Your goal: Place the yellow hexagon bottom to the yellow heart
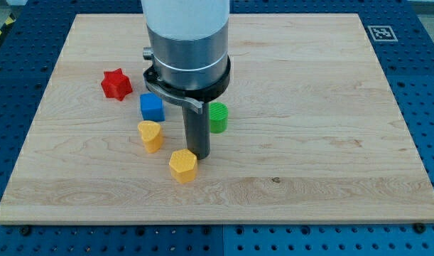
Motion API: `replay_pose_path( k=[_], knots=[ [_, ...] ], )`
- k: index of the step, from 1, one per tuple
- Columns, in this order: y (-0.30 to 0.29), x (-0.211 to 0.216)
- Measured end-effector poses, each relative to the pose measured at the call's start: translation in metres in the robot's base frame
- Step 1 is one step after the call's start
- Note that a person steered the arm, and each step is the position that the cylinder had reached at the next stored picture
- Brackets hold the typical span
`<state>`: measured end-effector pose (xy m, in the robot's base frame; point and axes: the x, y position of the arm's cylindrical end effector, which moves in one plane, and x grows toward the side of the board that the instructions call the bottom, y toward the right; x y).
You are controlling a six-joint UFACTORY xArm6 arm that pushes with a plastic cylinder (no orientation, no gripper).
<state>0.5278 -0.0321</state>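
- A pale wooden board [309,107] is lying on a blue perforated bench, with a small black-and-white marker tag [381,33] sitting at its corner toward the view's top right.
- My tip [199,154] is pointing straight down from the rod; it is holding nothing, and it is standing just beside the yellow hexagon [182,166], at that block's upper right, so close that I cannot tell whether they are touching.
- The yellow heart [150,135] is sitting near the yellow hexagon, up and to the view's left of it.
- The blue cube [152,107] is resting above the yellow hexagon, just beyond the heart.
- The red star [116,84] is lying farther off, up and left of the yellow hexagon.
- The green cylinder [218,116] is standing up and right of the yellow hexagon, just behind the rod.
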Motion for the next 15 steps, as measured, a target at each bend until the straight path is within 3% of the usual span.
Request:
replay_pose_path(
  k=[2,3,4,12,15],
  knots=[
    [0.035,0.001],
    [0.050,0.022],
    [0.050,0.042],
    [-0.007,0.042],
    [0.033,0.042]
  ],
)
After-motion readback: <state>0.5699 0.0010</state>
